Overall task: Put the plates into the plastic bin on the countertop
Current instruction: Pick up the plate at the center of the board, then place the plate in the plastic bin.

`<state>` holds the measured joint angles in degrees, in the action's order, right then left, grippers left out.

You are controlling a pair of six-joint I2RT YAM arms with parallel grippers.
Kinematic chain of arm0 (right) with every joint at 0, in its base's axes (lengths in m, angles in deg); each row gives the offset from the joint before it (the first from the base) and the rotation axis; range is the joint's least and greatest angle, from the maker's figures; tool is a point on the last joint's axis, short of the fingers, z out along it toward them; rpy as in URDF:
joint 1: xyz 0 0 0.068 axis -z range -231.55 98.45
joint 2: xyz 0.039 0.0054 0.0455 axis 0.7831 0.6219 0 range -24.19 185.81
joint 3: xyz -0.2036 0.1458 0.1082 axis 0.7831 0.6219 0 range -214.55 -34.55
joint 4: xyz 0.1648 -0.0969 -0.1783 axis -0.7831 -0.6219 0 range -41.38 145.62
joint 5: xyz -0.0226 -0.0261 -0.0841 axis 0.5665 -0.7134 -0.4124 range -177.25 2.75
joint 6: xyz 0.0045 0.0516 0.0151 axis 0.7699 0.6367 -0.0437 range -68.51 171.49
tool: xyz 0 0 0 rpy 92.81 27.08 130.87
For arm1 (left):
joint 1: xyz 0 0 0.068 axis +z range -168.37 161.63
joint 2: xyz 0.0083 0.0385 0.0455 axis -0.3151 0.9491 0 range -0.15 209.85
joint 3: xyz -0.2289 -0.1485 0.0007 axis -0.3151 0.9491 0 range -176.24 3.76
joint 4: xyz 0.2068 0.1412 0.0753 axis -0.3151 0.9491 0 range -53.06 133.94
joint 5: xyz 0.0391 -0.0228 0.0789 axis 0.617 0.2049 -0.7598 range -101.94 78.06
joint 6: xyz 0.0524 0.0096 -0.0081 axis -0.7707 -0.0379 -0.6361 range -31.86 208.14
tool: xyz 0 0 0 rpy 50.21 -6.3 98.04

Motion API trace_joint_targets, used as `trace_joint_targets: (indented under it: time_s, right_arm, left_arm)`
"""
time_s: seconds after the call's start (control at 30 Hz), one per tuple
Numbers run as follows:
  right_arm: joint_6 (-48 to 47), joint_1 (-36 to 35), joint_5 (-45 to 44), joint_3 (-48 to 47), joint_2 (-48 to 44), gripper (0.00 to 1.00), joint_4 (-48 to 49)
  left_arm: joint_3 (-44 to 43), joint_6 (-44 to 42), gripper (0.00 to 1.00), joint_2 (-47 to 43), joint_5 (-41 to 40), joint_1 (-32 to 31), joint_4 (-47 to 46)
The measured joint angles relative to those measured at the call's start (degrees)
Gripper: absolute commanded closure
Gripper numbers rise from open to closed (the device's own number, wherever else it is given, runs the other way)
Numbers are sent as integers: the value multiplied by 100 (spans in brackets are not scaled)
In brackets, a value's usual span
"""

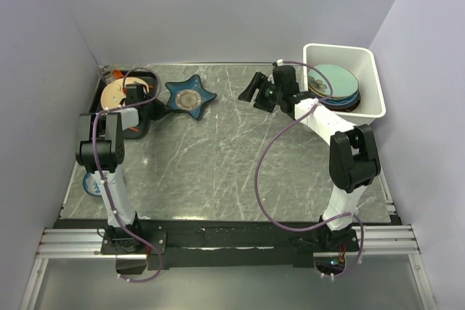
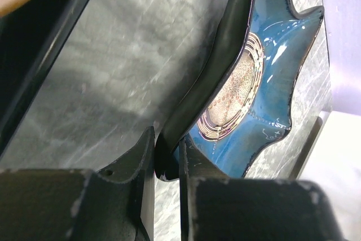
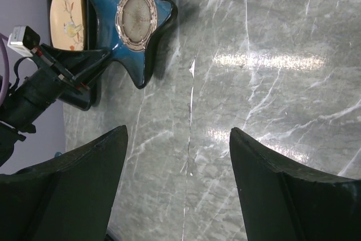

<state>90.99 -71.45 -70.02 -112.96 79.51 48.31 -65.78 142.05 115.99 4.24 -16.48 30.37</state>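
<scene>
No readable txt, labels, nos. or signs in any view.

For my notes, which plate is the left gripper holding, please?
The blue star-shaped plate, pinched at one tip by the left gripper; the cream plate and those in the bin lie untouched.

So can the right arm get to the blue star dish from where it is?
Probably yes: bare countertop lies between the open right end effector and the blue star dish, though the left end effector pinches one of its points.
</scene>
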Motion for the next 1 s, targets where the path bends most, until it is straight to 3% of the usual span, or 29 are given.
trace_joint_targets:
  time_s: [1.0]
  right_arm:
    - [-4, -133, 199, 63, 44, 20, 42]
  left_arm:
    - [1355, -369, 99, -1231, 881, -22, -437]
